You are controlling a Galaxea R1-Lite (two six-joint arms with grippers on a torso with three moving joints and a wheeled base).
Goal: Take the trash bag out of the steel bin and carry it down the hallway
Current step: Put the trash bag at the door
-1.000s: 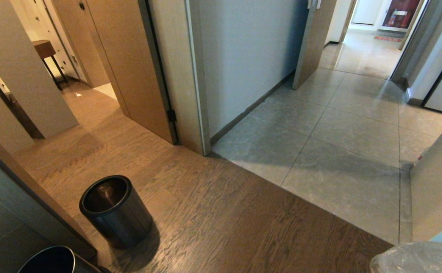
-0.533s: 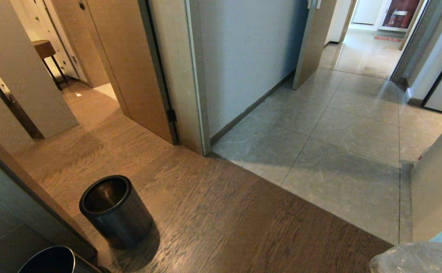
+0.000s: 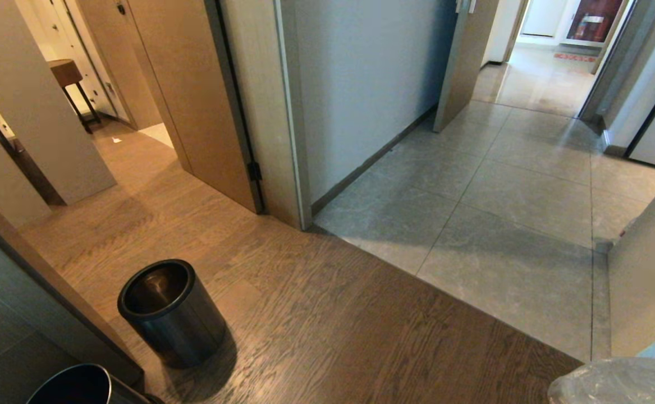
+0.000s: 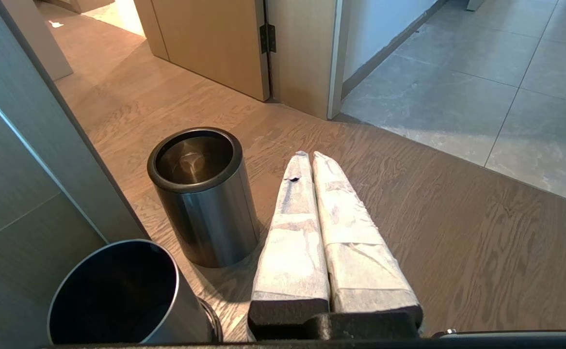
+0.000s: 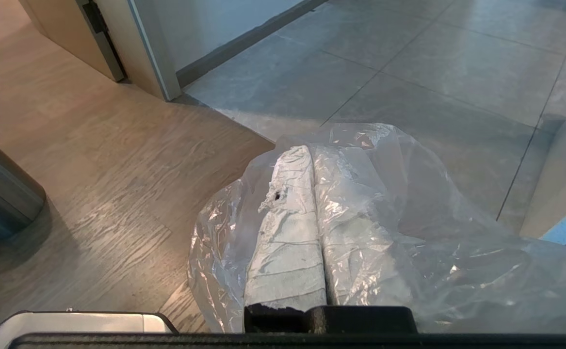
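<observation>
Presently: thin translucent whitish plastic trash bag (image 5: pixel 409 228) pinched in clenched right gripper (image 5: pixel 312 155), clear of the emptied dark steel cylindrical bin (image 3: pixel 170 314). Left gripper (image 4: pixel 309 157) clenched, empty. Risk: film tearing, slipping en route.

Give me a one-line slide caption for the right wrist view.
Right gripper shut on the trash bag, poised above the edge where wood floor meets the hallway tiles.

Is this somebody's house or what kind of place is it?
Probably a flat or hotel-like interior: a tiled hallway with wooden doors opening off it, wood flooring, and a small steel bin standing by the wall.
</observation>
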